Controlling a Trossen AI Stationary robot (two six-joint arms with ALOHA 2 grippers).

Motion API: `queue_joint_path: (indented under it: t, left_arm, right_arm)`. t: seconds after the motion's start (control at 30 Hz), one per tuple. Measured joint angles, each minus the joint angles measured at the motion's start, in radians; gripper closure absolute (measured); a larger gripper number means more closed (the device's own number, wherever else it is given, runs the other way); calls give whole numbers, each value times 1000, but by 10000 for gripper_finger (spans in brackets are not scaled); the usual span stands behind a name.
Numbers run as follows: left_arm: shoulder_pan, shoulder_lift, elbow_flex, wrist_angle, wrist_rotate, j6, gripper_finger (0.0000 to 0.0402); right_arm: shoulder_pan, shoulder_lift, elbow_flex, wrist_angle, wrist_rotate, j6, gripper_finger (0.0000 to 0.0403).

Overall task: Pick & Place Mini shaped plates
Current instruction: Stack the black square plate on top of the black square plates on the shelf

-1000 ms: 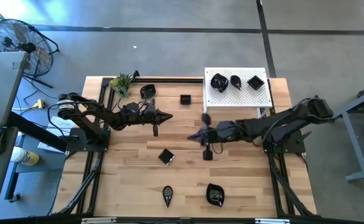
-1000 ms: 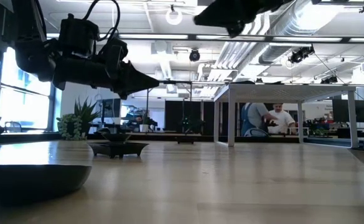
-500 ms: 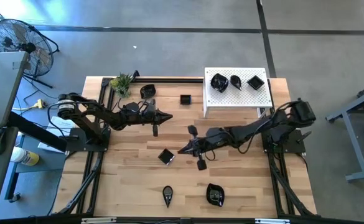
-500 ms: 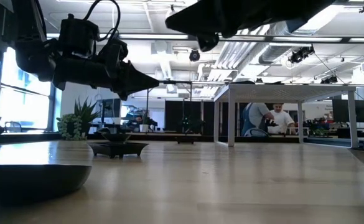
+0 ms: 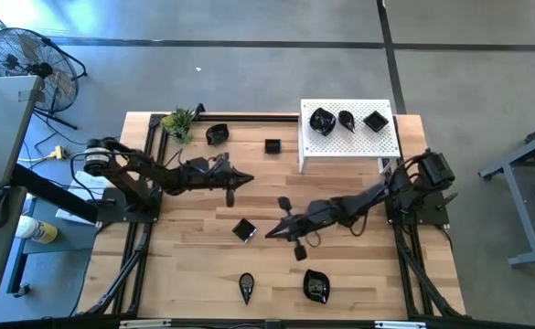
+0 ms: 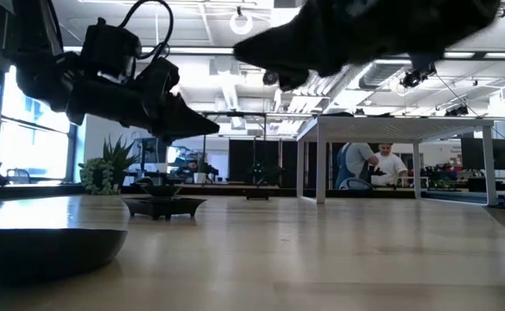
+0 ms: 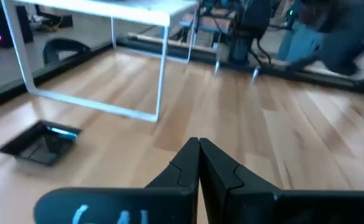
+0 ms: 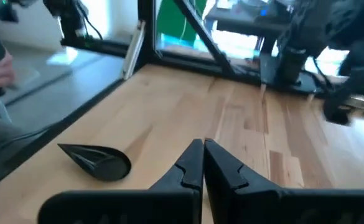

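Three plates on white platform, seemingly.

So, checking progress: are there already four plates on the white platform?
No, the high view shows three black plates on the white perforated platform.

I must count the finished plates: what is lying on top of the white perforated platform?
On the white perforated platform lie three black plates: a rounded wavy-edged plate, a teardrop plate and a square plate. What is beneath the platform is covered from above.
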Motion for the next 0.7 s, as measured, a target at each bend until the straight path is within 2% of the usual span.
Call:
queue_joint_path:
  t: [0.2,0.33,0.53,0.7]
  left_arm:
    - [-116,0,11,-30,-71,0,401]
    - [-196,0,61,-138,-105,0,401]
    - [-309,0,193,-441,-191,-42,401]
    - [-344,0,342,-744,-218,-148,401]
  right_arm:
    - [-22,-11,-275,393,107,75,403]
    - [-1,-68,-392,550,107,76,403]
    - [54,-196,-482,512,184,58,403]
    - [89,-304,-519,396,258,35,403]
